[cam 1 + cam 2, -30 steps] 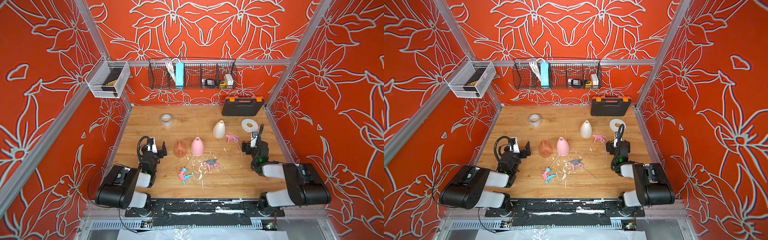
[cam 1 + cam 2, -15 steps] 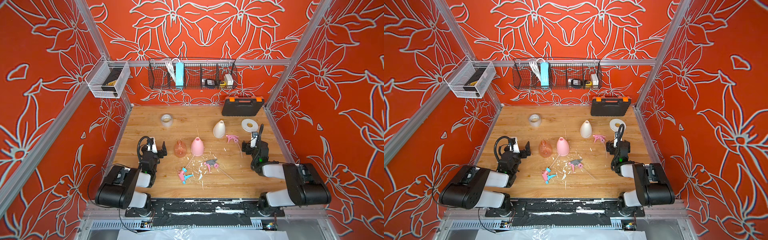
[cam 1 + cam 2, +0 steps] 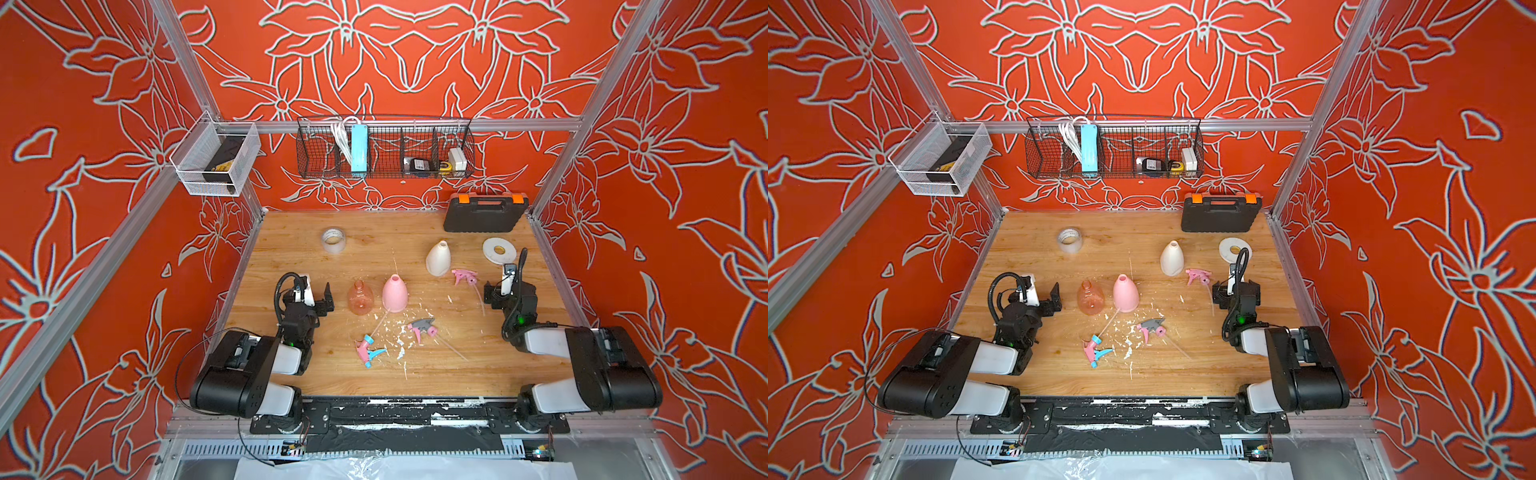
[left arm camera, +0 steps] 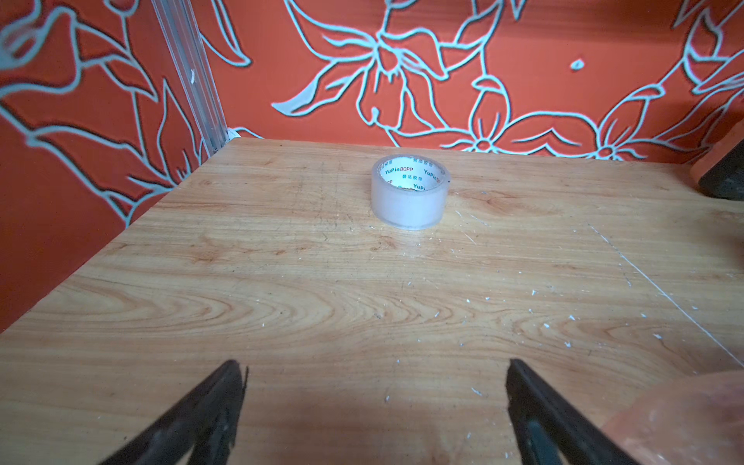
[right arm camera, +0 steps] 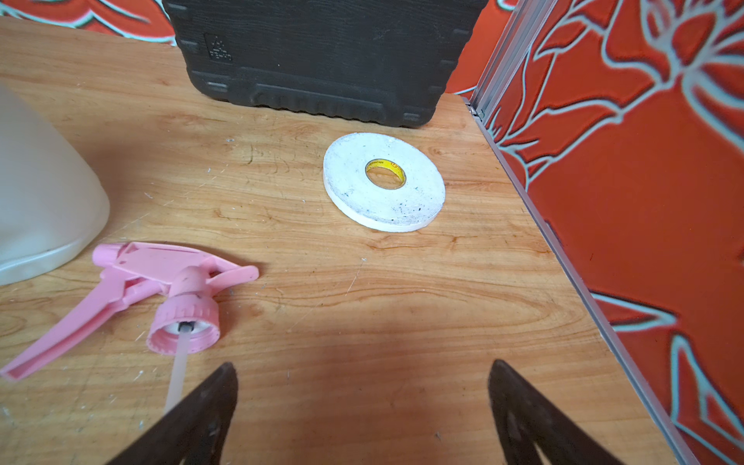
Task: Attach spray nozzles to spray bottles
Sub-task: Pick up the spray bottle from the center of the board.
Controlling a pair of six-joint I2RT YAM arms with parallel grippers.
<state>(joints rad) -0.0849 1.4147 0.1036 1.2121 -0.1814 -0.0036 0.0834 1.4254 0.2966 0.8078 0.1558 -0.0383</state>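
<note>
Left pincer (image 4: 374, 364): jaws spread wide, nothing between them, low over the bench (image 3: 457, 370) near its left edge.

Transparent orange-pink bottle (image 3: 360, 297): upright, just beside that pincer on the side toward the bench middle.
Opaque pink bottle (image 3: 395, 293): upright, just beside the orange-pink one.
White bottle (image 3: 438, 259): upright, further toward the far right corner.

Right pincer (image 5: 362, 364): jaws equally wide and empty, near the right edge.

All-pink nozzle (image 5: 177, 277): on its side between the white bottle and the right pincer. Its dip tube runs toward the near edge, passing close by one finger.
Grey-topped nozzle (image 3: 424, 326) and blue-trimmed nozzle (image 3: 368, 351): lying loose around the middle, nearer the near edge, among white flecks. The blue one's tube reaches the foot of the pink bottle.

Clear tape roll (image 4: 410, 193): toward the far left corner.
White tape roll (image 5: 382, 181): flat by the right edge.
Black tool case (image 3: 484, 212): in the far right corner.
</note>
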